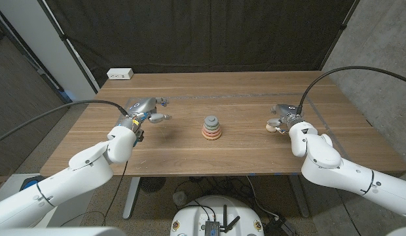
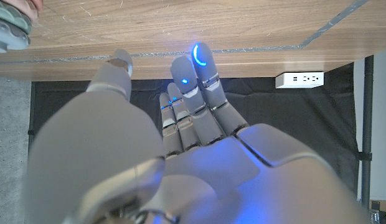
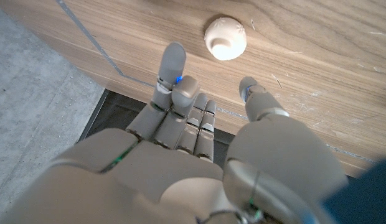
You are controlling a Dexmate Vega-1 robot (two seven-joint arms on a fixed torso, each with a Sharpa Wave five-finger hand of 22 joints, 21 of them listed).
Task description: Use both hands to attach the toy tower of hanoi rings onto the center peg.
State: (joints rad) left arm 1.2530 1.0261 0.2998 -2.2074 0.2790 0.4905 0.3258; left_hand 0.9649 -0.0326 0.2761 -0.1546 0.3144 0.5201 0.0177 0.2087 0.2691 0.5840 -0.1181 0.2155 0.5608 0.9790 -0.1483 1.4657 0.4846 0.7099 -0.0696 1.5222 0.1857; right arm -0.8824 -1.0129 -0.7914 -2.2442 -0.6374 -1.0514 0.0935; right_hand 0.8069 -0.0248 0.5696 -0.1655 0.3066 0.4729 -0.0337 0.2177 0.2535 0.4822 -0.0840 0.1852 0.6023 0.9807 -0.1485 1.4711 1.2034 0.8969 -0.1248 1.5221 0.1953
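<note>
Behind our wooden worktop (image 1: 190,157) hangs a dark curtain (image 1: 190,33); a white power strip (image 1: 120,74) sits at its far-left corner. The ring stack (image 1: 212,128) stands mid-worktop on its peg, a cream knob (image 3: 225,38) lies just beyond our right hand (image 1: 279,118). Left hand (image 1: 145,110) and right both have fingers released, grasping nothing.

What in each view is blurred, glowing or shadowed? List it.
Head view: even light, soft shadow beside the ring stack. Left wrist view: left hand close and soft, blue lights glowing on its fingertips. Right wrist view: right hand blurred, cream cap sharp.
</note>
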